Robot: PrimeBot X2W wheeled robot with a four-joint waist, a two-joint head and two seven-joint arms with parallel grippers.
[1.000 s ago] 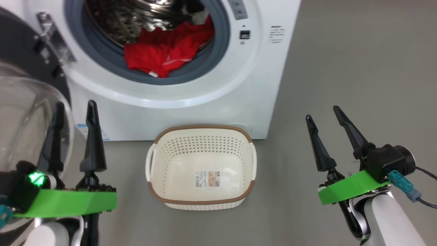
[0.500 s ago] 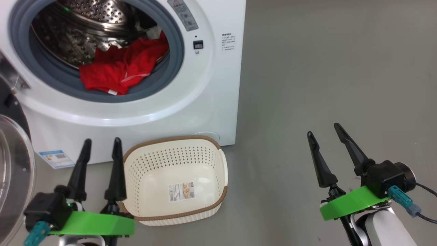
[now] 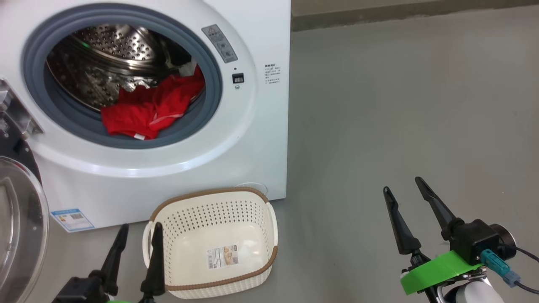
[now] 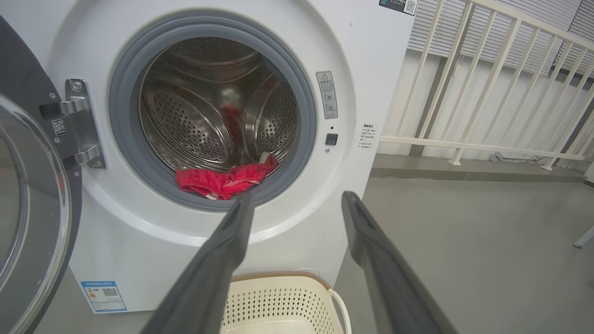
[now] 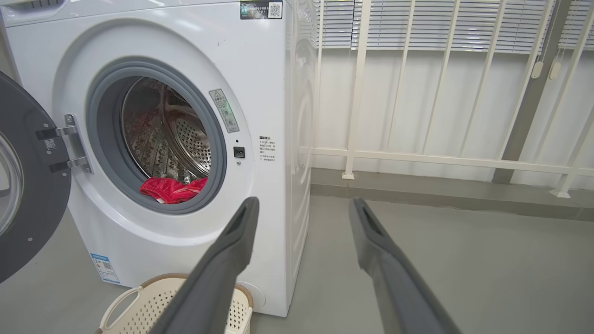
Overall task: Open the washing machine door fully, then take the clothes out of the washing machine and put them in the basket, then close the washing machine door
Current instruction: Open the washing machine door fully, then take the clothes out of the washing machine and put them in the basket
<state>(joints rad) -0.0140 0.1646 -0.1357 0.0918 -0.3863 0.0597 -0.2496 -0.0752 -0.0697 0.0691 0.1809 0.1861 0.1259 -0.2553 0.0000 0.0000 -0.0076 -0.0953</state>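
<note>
At the far left the washing machine door (image 3: 19, 227) hangs swung wide, cut off by the head view's edge; the left wrist view gives me its hinge (image 4: 81, 123) and dark inner face. My left gripper (image 3: 140, 230) hovers by the left end of the basket (image 3: 210, 192), fingers spread, empty, its body cropped. The washing machine (image 3: 252, 139) stands on the floor (image 3: 400, 105), and the clothes (image 3: 147, 111) lie at the drum's lower front, a red heap running from the grey ring up and back to the right; a pale scrap behind it is too small to identify. The basket sits on the floor just before the machine's right front corner, open upward, long axis roughly along the machine's front; the head view shows its bottom sticker, while both wrist views cut it off. The right wrist view adds a white railing (image 5: 417, 157) beyond the machine. My right gripper (image 3: 401, 185) hangs well to the right over the floor, fingers apart, holding nothing.
</note>
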